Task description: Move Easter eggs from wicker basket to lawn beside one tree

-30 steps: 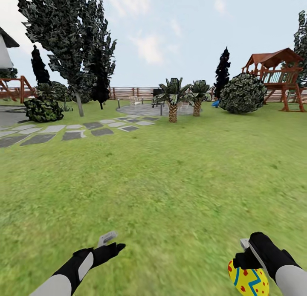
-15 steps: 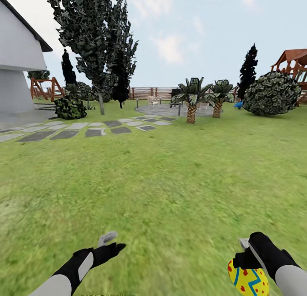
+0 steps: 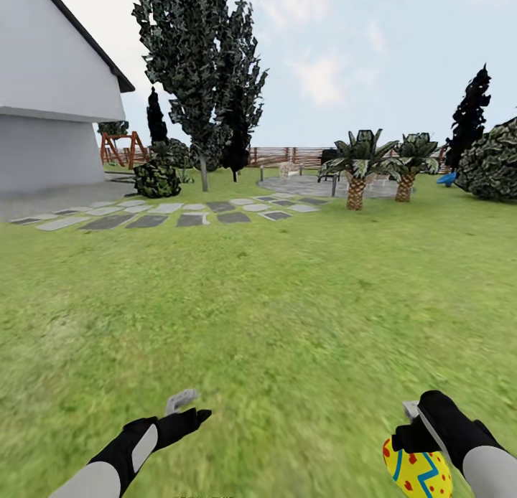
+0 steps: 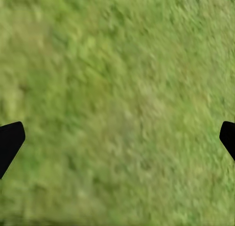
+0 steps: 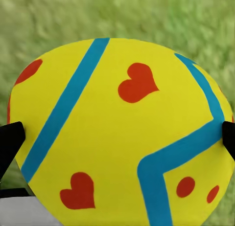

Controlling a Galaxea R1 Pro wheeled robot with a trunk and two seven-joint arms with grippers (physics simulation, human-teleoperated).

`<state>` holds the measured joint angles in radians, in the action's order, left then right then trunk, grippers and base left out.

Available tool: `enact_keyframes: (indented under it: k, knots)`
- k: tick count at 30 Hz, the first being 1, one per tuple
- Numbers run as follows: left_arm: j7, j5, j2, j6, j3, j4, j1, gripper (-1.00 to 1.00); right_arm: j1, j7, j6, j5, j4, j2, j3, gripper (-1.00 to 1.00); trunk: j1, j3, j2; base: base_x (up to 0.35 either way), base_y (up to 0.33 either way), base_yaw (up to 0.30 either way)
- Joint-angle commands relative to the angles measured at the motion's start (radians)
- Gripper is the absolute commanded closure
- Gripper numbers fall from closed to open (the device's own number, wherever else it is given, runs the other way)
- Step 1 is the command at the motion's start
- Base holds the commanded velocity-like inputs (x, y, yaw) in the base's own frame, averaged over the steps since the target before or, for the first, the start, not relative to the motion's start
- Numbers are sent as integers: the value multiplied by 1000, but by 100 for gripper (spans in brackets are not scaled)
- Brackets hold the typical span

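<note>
One Easter egg (image 3: 417, 473), yellow with blue zigzags and red marks, sits in my right gripper (image 3: 415, 451) at the lower right of the head view. In the right wrist view the egg (image 5: 120, 133) spans the gap between the two black fingertips (image 5: 10, 140), and my right gripper (image 5: 117, 143) is shut on it. My left gripper (image 3: 190, 407) hangs open over the lawn (image 3: 273, 304) with nothing in it; its left wrist view has the gripper (image 4: 117, 143) spread wide over bare grass. The wicker basket, the other eggs and the bright-green-leaved tree are out of view.
A white house (image 3: 50, 89) stands at the left, with a grey stepping-stone path (image 3: 179, 217) running from it. Behind are a thin-trunked dark tree (image 3: 202, 67), a shrub (image 3: 156, 179), two palm-like plants (image 3: 357, 169), a paved circle (image 3: 305, 186), the slat fence (image 3: 287, 156) and a big bush (image 3: 495, 164).
The whole view has swung left: the house has come in at the left and the wooden playset has slid out at the right. Both arms keep their pose, with the egg still held.
</note>
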<state>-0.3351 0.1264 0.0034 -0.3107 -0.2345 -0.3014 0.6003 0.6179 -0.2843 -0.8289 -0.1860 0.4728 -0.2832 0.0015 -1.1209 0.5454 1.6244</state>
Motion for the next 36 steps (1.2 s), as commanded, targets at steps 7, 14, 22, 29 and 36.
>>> enact_keyframes:
  k: [7, 14, 22, 29, 36]
  knots:
    - [-2, 10, 0, -10, -3, -1, 0, -100, 0, -9, -3, -10, 2, -1, 0, 100, 0, 1, 1, 0, 0, 287]
    - [-2, 10, -2, -10, -3, -1, 1, -100, 0, -9, -3, -10, 2, -2, 0, 100, 0, 1, 1, 0, 0, 287]
    - [-2, 10, -2, -10, -3, -1, 0, -100, 0, -10, -3, -10, 2, -4, 1, 100, 0, 1, 1, 0, 0, 287]
    - [-2, 10, -6, -10, -3, -1, 0, -100, 0, -10, -3, -10, 1, 1, 2, 100, 0, 1, 1, 0, 0, 287]
    - [-2, 10, -8, -10, -3, -1, 0, -100, 0, -10, -4, -10, 1, 3, 2, 100, 0, 1, 1, 0, 0, 287]
